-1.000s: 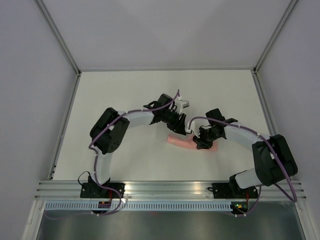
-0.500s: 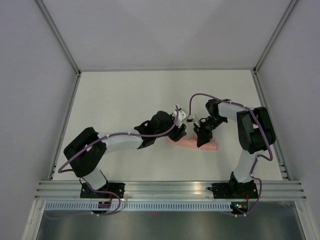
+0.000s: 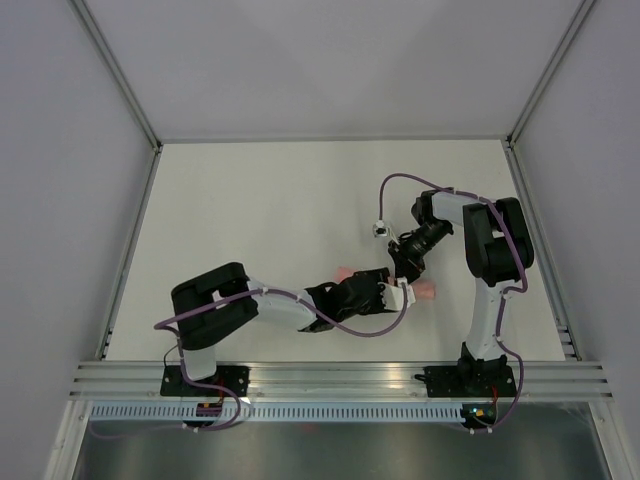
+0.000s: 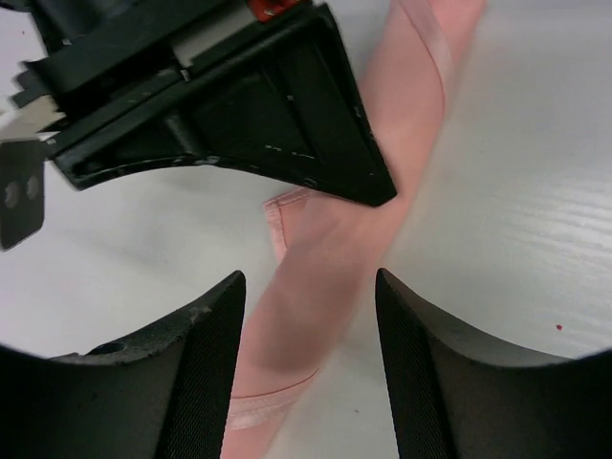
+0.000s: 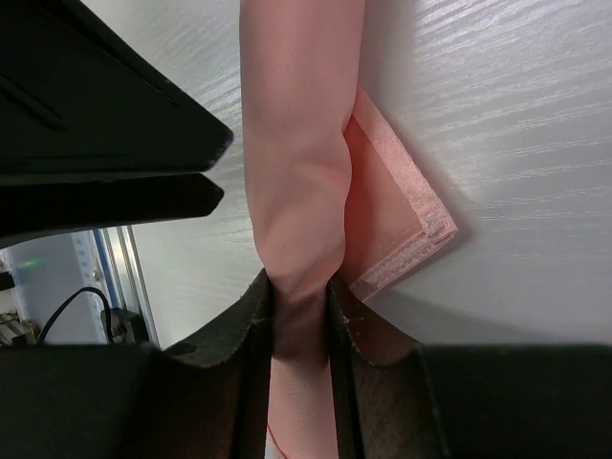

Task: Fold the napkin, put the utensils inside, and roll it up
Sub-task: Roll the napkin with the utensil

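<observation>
The napkin (image 3: 426,290) lies on the white table as a narrow salmon-pink roll. My right gripper (image 3: 408,264) is shut on the roll, pinching it between both fingers in the right wrist view (image 5: 301,306). A loose hemmed corner (image 5: 406,225) sticks out beside the roll (image 5: 296,163). My left gripper (image 3: 386,291) is open and straddles the roll (image 4: 325,296), with one finger on each side and not touching it (image 4: 311,368). The right gripper's black body (image 4: 239,105) is just beyond it.
The white table (image 3: 250,200) is bounded by grey walls on the left, back and right. A metal rail (image 3: 340,375) runs along the near edge at the arm bases. A small silver part (image 3: 378,228) hangs on a purple cable behind the grippers.
My left arm has swung from behind the roll round to its near side, and its gripper now straddles the roll. My right arm's elbow has drawn back while its gripper stays on the roll.
</observation>
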Motion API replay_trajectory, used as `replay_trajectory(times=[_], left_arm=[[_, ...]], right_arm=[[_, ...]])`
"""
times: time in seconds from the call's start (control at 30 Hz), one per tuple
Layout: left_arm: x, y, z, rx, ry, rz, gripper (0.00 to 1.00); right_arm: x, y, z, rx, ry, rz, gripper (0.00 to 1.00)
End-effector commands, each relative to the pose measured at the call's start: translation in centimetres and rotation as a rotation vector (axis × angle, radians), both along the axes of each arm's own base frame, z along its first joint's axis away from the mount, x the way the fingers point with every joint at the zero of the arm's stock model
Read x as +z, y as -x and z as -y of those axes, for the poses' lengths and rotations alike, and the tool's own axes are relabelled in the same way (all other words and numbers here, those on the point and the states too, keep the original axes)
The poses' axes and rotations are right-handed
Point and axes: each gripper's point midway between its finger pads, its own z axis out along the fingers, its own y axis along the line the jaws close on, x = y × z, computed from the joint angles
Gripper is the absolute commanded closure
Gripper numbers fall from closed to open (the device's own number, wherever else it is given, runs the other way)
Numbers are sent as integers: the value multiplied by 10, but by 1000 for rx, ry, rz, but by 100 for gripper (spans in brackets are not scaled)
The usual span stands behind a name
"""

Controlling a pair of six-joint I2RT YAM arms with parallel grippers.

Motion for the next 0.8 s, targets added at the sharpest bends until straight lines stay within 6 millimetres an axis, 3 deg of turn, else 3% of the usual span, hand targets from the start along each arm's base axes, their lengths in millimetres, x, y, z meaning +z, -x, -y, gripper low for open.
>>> replay_trajectory(times=[0.0,0.2,0.4,0.6,0.77], left_arm=[[0,-2,7,-48,-60,166,37],[-13,-1,13,-77,-98,211,34],[-38,-7,11,-74,-176,212,33],[-67,-2,1,-88,-244,56,34],[-84,6,-5,-118,-303,-105,44]], right_arm=[[-19,-14,10,39,32,63,77],[-21,-15,11,33,40,61,77],[-22,-16,11,27,42,49,77],[-22,-17,14,23,44,47,77],[-22,-19,14,16,44,50,77]])
